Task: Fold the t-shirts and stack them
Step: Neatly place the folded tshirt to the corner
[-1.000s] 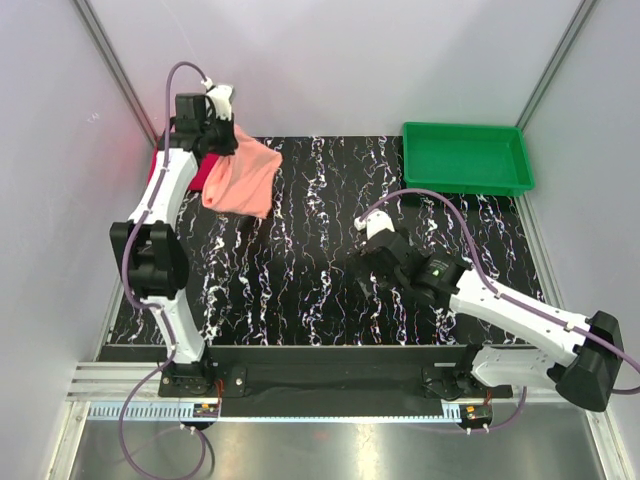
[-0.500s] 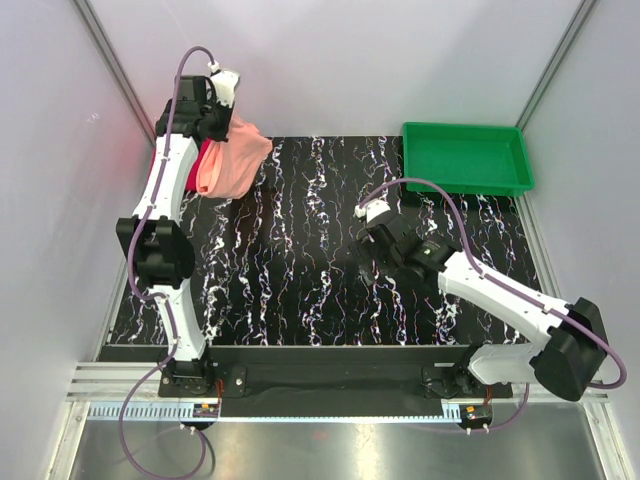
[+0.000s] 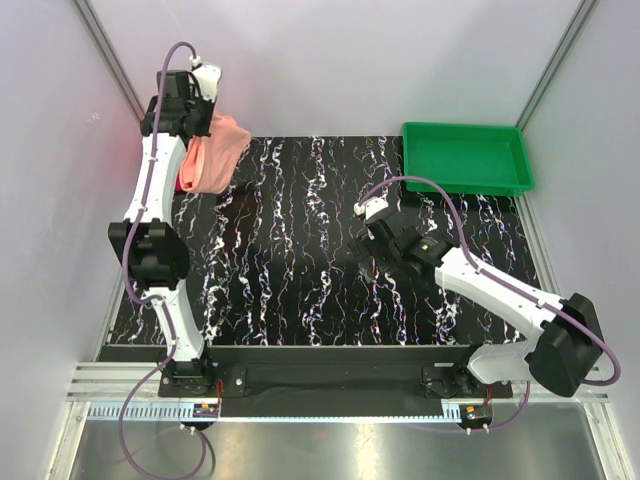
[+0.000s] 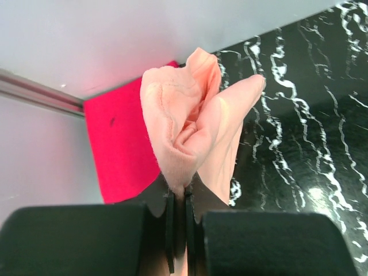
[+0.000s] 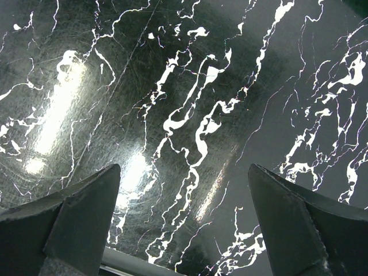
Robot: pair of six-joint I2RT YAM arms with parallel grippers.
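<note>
Grip: left end effector [image 4: 179,198] closed on pink shirt [image 4: 192,123], bunched above desk's [image 3: 300,300] far-left corner.
Beneath: magenta shirt [image 4: 123,146], flat.
Right end effector [image 5: 183,172]: open, empty.
Risk: thin pinch slips; cloth drops crumpled.

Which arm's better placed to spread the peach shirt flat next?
Left. The left tool is shut on the salmon-peach cloth t-shirt, holding it up beside the magenta-red cloth t-shirt at the far-left corner. The right tool hangs open and empty over the black marbled table.
</note>
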